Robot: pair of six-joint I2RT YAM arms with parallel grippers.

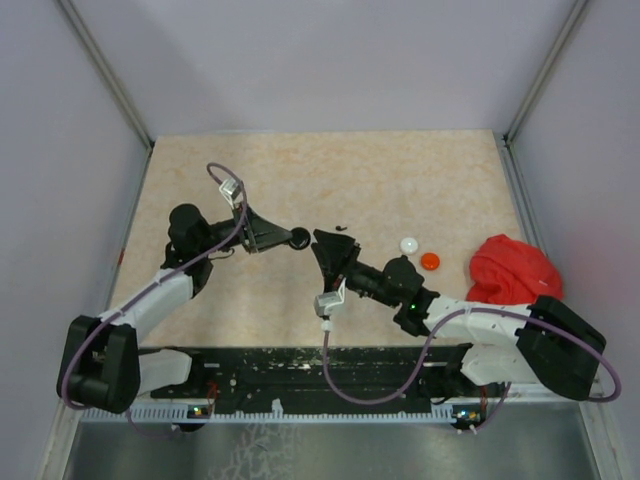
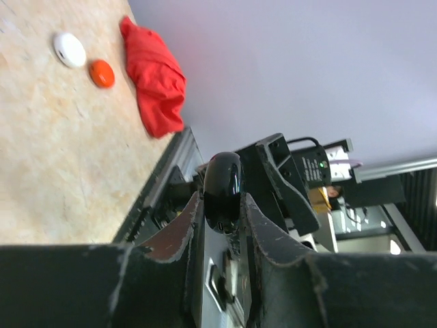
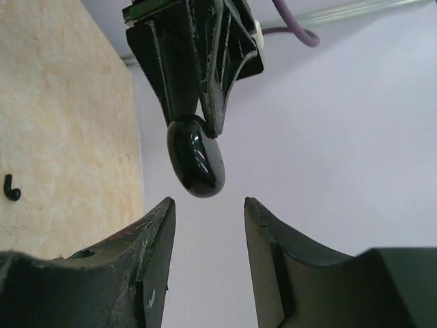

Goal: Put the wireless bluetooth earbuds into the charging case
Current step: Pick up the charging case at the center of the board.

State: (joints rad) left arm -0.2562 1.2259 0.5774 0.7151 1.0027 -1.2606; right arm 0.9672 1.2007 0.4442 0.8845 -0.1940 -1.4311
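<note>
Scuffed matte-black fingers (image 2: pixel 176 236) of the left gripper (image 2: pixel 222 205) are clamped on a glossy, rounded black charging case (image 2: pixel 223 188), which is held off the table (image 1: pixel 400 170). Its lid is shut. Right gripper (image 3: pixel 207 205) faces it tip to tip with jaws apart, the case just beyond their tips. One black earbud (image 3: pixel 9 188), a small hooked stem, lies on the mottled beige tabletop just behind the two grippers, apart from both. White case (image 1: pixel 408 244) and orange case (image 1: pixel 430 261), both smooth round buttons, sit side by side to the right, near a crumpled red cloth (image 1: pixel 513 270) at the right edge. Open surface runs from the earbud to the far edge, and plain grey walls (image 1: pixel 300 60) close three sides
</note>
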